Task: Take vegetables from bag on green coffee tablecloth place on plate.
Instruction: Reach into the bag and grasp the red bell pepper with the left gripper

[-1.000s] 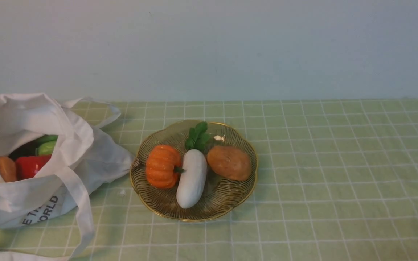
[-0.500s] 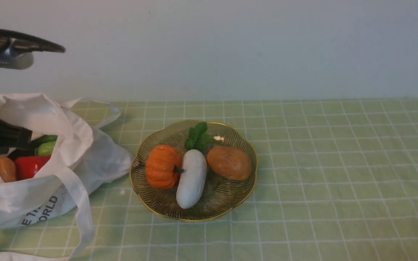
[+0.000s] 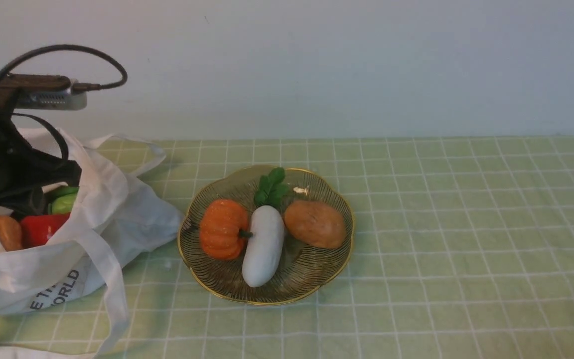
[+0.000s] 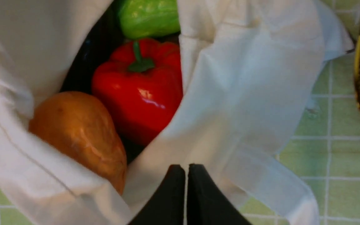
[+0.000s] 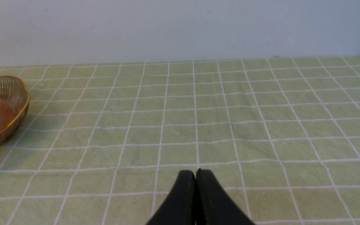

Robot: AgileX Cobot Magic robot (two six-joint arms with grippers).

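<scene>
Both grippers are pinched closed and empty: my left gripper (image 4: 184, 170) hangs over the bag (image 4: 245, 78), my right gripper (image 5: 195, 175) above the tablecloth (image 5: 261, 109). Pepper (image 4: 139, 93), potato (image 4: 80, 134) and cucumber (image 4: 148, 17) lie in the bag. Pumpkin (image 3: 222, 229), radish (image 3: 263, 247) and a second potato (image 3: 314, 224) sit on the plate (image 3: 217, 280).

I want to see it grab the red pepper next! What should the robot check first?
1. Left claw over the bag: ok.
2. Left claw open to grab: not ok, it is shut.
3. Pepper in sight: ok, top and stem show.
4. Bag cloth off the pepper: not ok, a fold covers one side.
5. Room on the plate: ok, the front right part is bare.
6. Right claw out of the way: ok, shut, off to the plate's side.
</scene>
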